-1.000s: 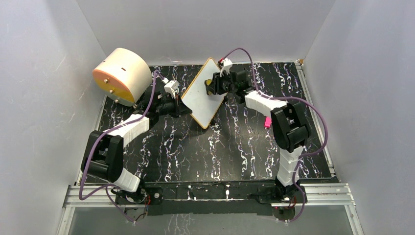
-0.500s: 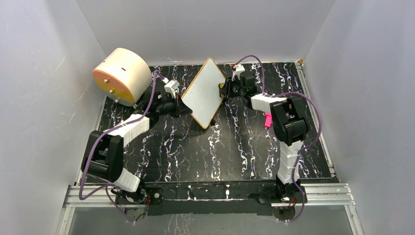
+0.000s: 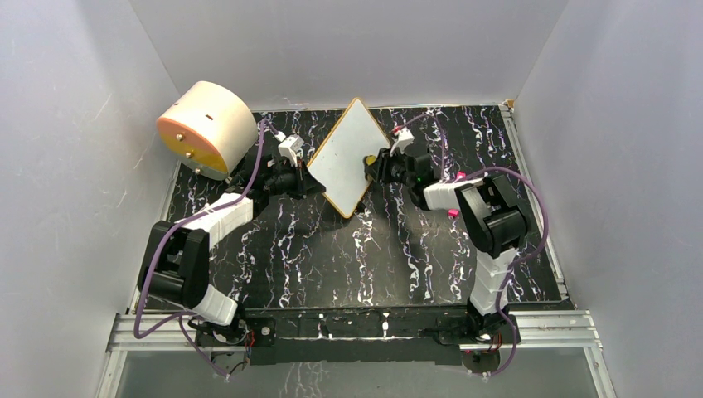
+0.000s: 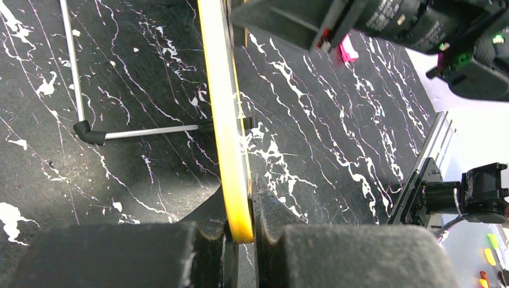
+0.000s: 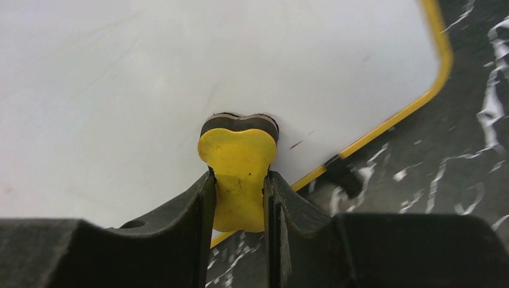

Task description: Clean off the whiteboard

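I see the whiteboard (image 3: 346, 157) raised on edge over the far middle of the black marbled surface (image 3: 373, 257), between the two arms. The left jaws are clamped on its left edge, with the yellow-orange frame pinched between the pads. The right jaws are clamped on a yellow eraser (image 5: 239, 165), and its dark felt pad touches the white face close to the frame on the right. A cream cylinder (image 3: 207, 128) lies at the far left corner, apart from the board.

Black-and-white arms (image 3: 222, 217) with purple cables (image 3: 259, 153) and black pincers (image 4: 241, 240).
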Tool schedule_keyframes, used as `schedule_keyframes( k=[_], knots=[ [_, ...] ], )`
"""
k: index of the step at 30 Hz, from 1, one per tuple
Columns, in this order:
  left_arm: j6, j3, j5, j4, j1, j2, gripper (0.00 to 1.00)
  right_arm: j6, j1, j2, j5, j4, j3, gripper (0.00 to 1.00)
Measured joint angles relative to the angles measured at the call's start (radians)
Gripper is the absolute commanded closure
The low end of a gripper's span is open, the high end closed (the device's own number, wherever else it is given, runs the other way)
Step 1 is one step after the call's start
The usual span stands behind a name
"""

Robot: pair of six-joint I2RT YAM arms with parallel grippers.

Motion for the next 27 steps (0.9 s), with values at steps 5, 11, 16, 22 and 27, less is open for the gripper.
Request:
schedule_keyframes(
  k=[5, 11, 16, 22, 27],
  knots=[
    [0.002, 0.007, 0.005, 0.000, 0.001, 0.008, 1.00, 0.045, 0.038, -0.051, -0.006, 0.037, -0.089, 0.84],
    [0.006, 0.011, 0.006, -0.002, 0.001, 0.013, 1.00, 0.048, 0.017, -0.027, -0.006, -0.041, -0.007, 0.84],
    [0.010, 0.011, 0.006, -0.002, 0.001, 0.013, 1.00, 0.050, -0.056, 0.061, -0.007, -0.085, 0.163, 0.84],
    [0.014, 0.014, 0.008, -0.009, 0.001, 0.013, 1.00, 0.048, -0.142, 0.181, -0.016, -0.143, 0.314, 0.83],
    [0.017, 0.017, 0.010, -0.013, 0.001, 0.014, 1.00, 0.026, -0.153, 0.198, -0.033, -0.190, 0.348, 0.83]
  ],
)
